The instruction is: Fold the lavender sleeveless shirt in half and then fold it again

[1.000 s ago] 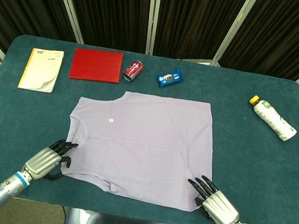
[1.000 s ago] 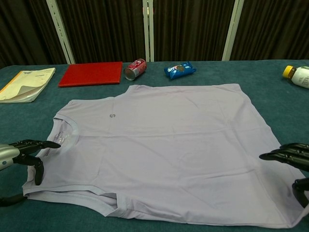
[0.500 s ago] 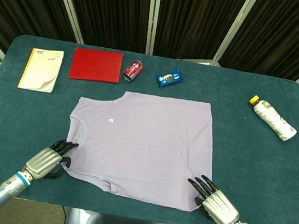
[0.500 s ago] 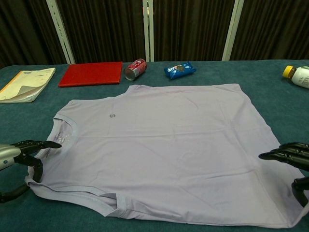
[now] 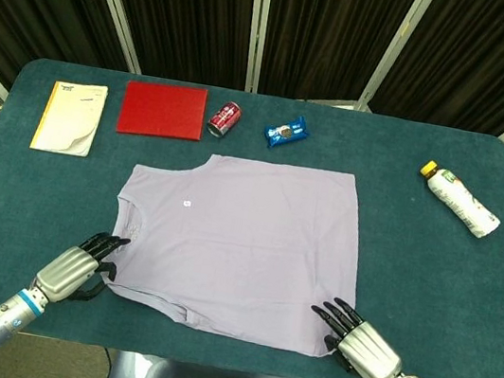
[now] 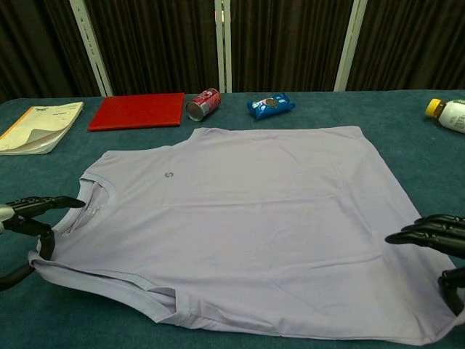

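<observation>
Setting: dark curtains behind a teal tabletop [image 5: 430,275].
Shirt: lavender sleeveless shirt [image 5: 244,241] lies flat mid-tabletop, neck to the left.
Left hand [image 5: 74,268]: fingers pinch the near-left shoulder edge, which has just lifted and drawn leftward.
Right hand [image 5: 363,346]: fingers spread over the near-right hem corner; whether they grip it, cannot tell.
Meaning: fold 1 appears to be starting; neither fold is made yet.

The chest view's edges crop the bottle [image 6: 452,114] and both hands.
</observation>
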You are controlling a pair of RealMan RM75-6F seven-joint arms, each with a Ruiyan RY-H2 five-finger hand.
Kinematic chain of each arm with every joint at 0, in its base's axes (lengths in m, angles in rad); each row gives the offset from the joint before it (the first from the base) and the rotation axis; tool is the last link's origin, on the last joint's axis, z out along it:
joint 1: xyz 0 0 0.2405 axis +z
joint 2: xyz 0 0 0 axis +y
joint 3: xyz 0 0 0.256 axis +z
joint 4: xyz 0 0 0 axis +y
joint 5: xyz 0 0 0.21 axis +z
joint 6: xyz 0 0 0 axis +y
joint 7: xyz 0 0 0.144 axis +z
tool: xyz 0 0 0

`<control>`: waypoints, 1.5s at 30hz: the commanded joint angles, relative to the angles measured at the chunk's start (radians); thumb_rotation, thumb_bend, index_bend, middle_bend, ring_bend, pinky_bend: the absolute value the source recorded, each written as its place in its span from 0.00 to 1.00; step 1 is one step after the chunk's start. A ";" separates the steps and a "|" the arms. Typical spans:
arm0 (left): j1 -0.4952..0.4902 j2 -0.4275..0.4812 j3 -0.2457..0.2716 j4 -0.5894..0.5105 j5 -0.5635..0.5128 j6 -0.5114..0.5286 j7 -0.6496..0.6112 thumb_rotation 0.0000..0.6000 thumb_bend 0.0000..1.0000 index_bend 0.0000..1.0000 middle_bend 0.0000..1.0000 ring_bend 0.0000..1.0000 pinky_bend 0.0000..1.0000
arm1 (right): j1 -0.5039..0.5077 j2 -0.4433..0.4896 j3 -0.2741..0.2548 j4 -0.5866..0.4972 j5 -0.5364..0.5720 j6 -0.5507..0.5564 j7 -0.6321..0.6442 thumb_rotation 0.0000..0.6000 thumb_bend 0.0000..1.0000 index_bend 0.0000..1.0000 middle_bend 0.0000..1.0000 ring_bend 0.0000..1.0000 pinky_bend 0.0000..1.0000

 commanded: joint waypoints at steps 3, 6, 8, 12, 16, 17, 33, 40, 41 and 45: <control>-0.004 0.063 0.029 -0.064 0.027 0.011 -0.010 1.00 0.60 0.70 0.00 0.00 0.00 | 0.025 0.043 -0.011 -0.066 -0.021 -0.002 0.009 1.00 0.47 0.75 0.05 0.00 0.00; -0.006 0.101 0.046 -0.103 0.043 0.014 -0.003 1.00 0.60 0.70 0.00 0.00 0.00 | 0.040 0.073 -0.019 -0.115 -0.029 -0.013 0.017 1.00 0.47 0.75 0.06 0.00 0.00; -0.006 0.124 0.058 -0.128 0.056 0.020 0.002 1.00 0.60 0.70 0.00 0.00 0.00 | 0.052 0.097 -0.024 -0.151 -0.037 -0.021 0.017 1.00 0.47 0.75 0.06 0.00 0.00; -0.004 0.166 0.083 -0.165 0.076 0.024 0.019 1.00 0.60 0.70 0.00 0.00 0.00 | 0.067 0.148 -0.044 -0.231 -0.038 -0.045 0.043 1.00 0.47 0.75 0.07 0.00 0.00; -0.002 0.200 0.106 -0.195 0.090 0.020 0.018 1.00 0.60 0.70 0.00 0.00 0.00 | 0.073 0.190 -0.066 -0.284 -0.048 -0.057 0.060 1.00 0.47 0.76 0.07 0.00 0.00; -0.001 0.206 0.110 -0.199 0.095 0.023 0.019 1.00 0.60 0.70 0.00 0.00 0.00 | 0.074 0.197 -0.071 -0.294 -0.051 -0.058 0.063 1.00 0.47 0.76 0.07 0.00 0.00; -0.007 0.312 0.189 -0.262 0.155 0.010 -0.018 1.00 0.60 0.70 0.00 0.00 0.00 | 0.088 0.288 -0.144 -0.400 -0.112 -0.077 0.121 1.00 0.49 0.76 0.07 0.00 0.00; -0.012 0.331 0.201 -0.286 0.169 0.000 -0.023 1.00 0.61 0.70 0.00 0.00 0.00 | 0.088 0.297 -0.149 -0.422 -0.133 -0.085 0.101 1.00 0.49 0.76 0.08 0.00 0.00; -0.014 0.329 0.194 -0.290 0.164 -0.001 -0.025 1.00 0.61 0.70 0.00 0.00 0.00 | 0.088 0.295 -0.143 -0.424 -0.123 -0.088 0.106 1.00 0.49 0.76 0.08 0.00 0.00; -0.046 0.314 0.137 -0.313 0.093 -0.046 -0.070 1.00 0.61 0.70 0.00 0.00 0.00 | 0.109 0.288 -0.098 -0.442 -0.047 -0.128 0.163 1.00 0.49 0.76 0.08 0.00 0.00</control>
